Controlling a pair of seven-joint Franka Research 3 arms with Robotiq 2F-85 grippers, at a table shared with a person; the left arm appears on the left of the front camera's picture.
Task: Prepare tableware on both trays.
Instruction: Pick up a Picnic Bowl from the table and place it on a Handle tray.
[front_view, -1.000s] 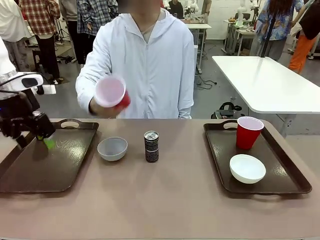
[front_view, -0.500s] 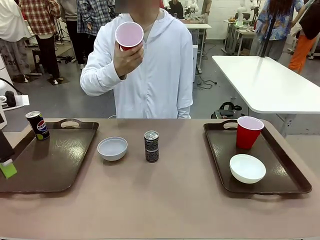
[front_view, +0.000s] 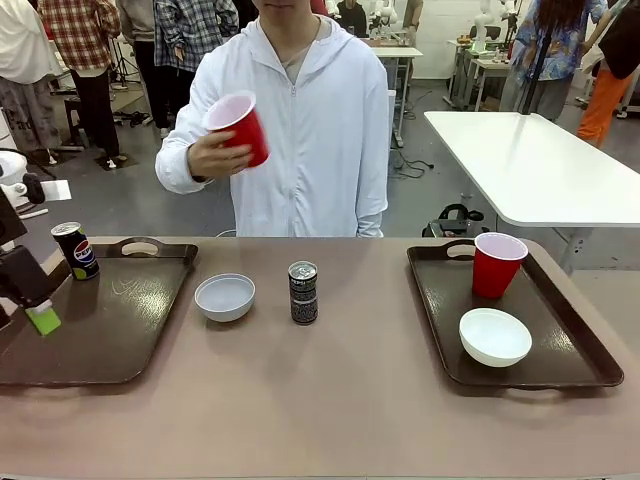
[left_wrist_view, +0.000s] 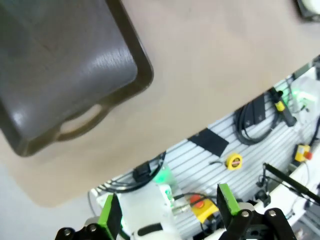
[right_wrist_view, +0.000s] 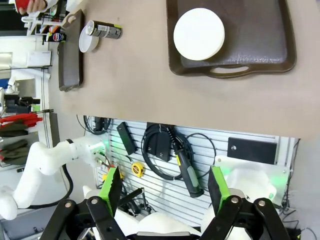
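My left end effector (left_wrist_view: 168, 210) hangs released and empty at the left tray (front_view: 110, 330), with the Pepsi can (front_view: 75, 250) just beyond it. My right end effector (right_wrist_view: 165, 187) is released, and the right tray (right_wrist_view: 260, 30) with its bowl (right_wrist_view: 199, 34) lies well ahead.

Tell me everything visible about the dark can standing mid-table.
The dark can is slim and metal-looking, black with pale print and a silver top. It stands upright on the bare table, between the left tray and the right tray, near the white bowl but apart. Only the table touches it.
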